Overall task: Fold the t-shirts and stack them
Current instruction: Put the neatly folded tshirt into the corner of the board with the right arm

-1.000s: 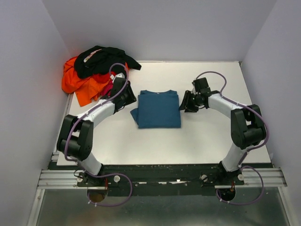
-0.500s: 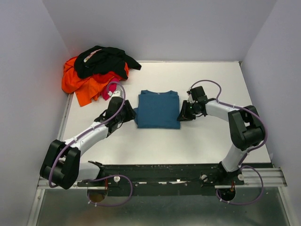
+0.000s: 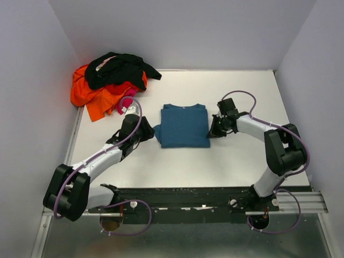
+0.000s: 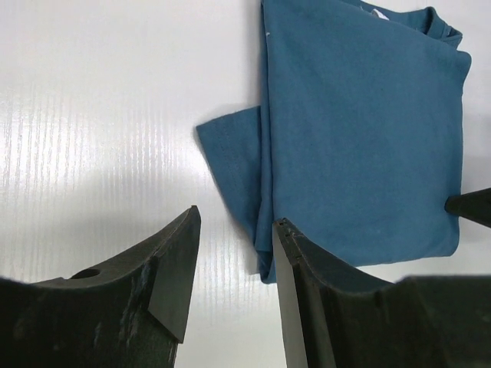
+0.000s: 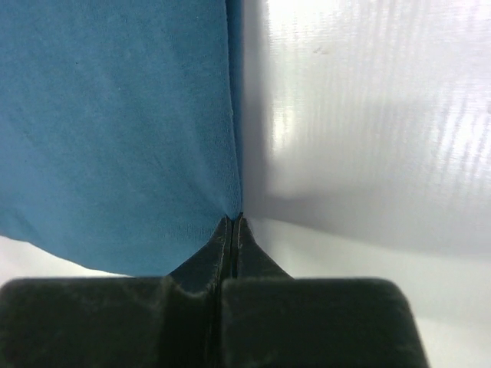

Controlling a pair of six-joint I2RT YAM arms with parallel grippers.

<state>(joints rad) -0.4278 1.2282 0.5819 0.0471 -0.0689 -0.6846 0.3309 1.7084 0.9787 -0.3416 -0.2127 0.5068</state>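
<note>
A folded teal-blue t-shirt [image 3: 184, 126] lies flat mid-table, one sleeve poking out on its left side. My right gripper [image 3: 211, 130] is shut, its tips pinching the shirt's right edge [image 5: 115, 115], which sits slightly raised there; in the right wrist view the gripper [image 5: 234, 218] shows no gap. My left gripper [image 3: 146, 133] is open at the shirt's lower left corner. In the left wrist view the gripper [image 4: 235, 218] straddles bare table beside the sleeve, and the shirt [image 4: 360, 138] runs past its right finger. A black t-shirt [image 3: 121, 69], an orange one [image 3: 91, 97] and a magenta one [image 3: 122, 102] are heaped at the back left.
The white table [image 3: 242, 161] is walled in on the left, back and right. The heap of shirts lies against the left wall, just behind my left arm. The arms' bases and a metal rail [image 3: 183, 201] run along the near edge.
My right gripper has closed on the teal-blue shirt's right edge and drawn the shirt slightly to the right. My left arm moved from beside the shirt's upper left side toward its lower left corner.
</note>
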